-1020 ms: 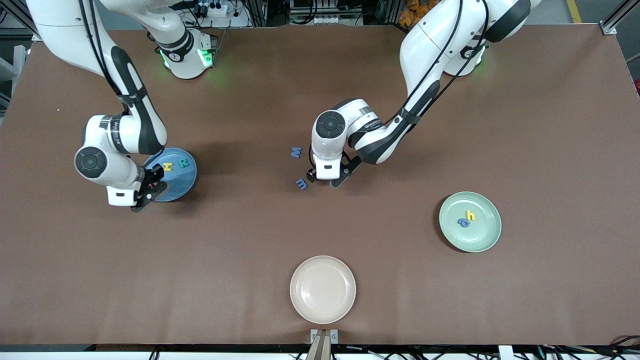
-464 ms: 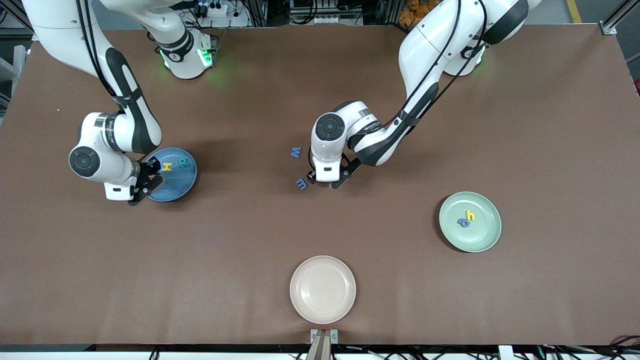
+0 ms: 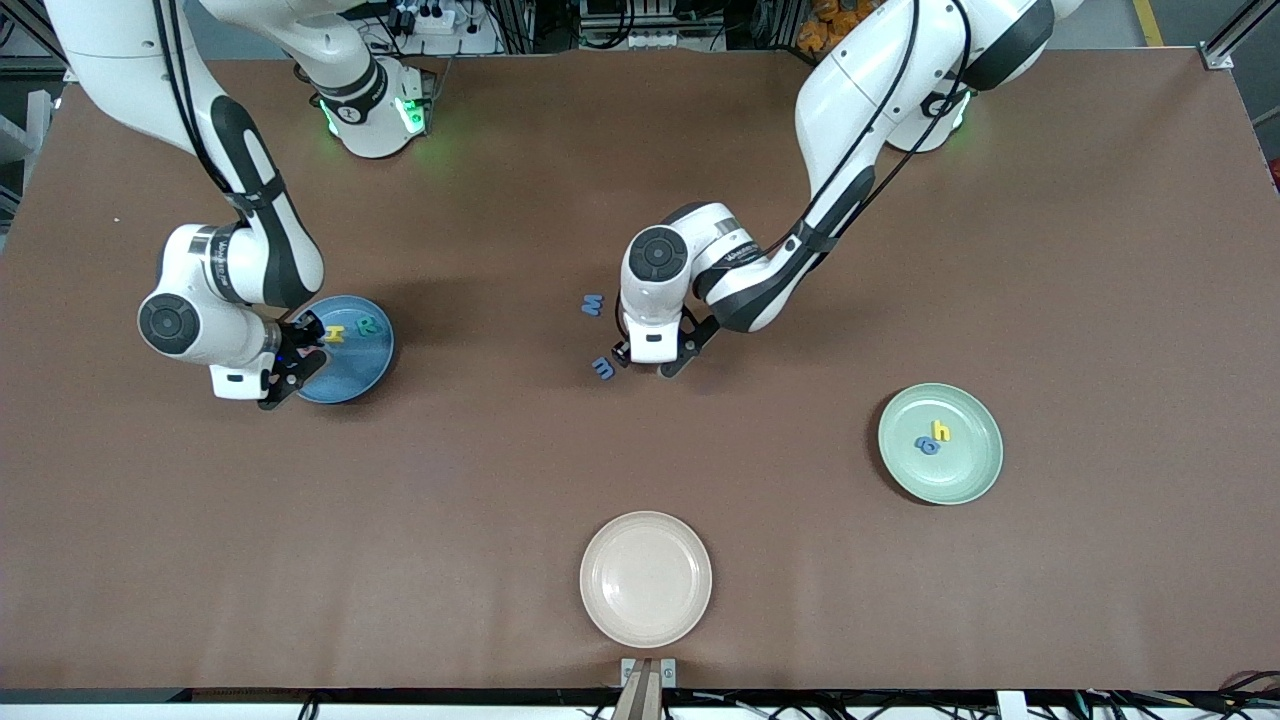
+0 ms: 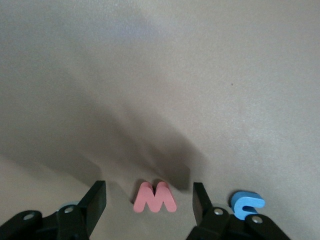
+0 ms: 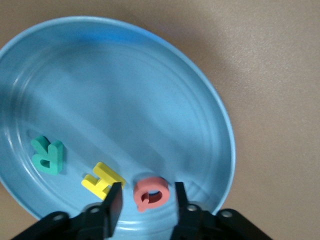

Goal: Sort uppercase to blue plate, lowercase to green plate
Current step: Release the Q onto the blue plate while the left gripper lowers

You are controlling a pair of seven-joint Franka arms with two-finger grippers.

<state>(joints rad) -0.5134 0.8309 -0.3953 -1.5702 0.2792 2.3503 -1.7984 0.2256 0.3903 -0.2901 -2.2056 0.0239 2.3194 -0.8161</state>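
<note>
The only readable characters were the foam letters themselves. On the blue plate (image 5: 210, 115) lay a green R (image 5: 48, 155), a yellow H (image 5: 102, 179) and a red Q (image 5: 151, 193). On the green plate (image 3: 975, 470) stood a yellow h (image 3: 941, 431).

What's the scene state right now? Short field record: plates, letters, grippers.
blue plate: holds green R, yellow H, red Q
green plate: holds yellow h, blue a-like letter
cream plate: nothing on it
on table: red w, blue m, blue W
left gripper: open, fingers astride red w
right gripper: over blue plate, fingers on both sides of red Q, apparently not gripping
</note>
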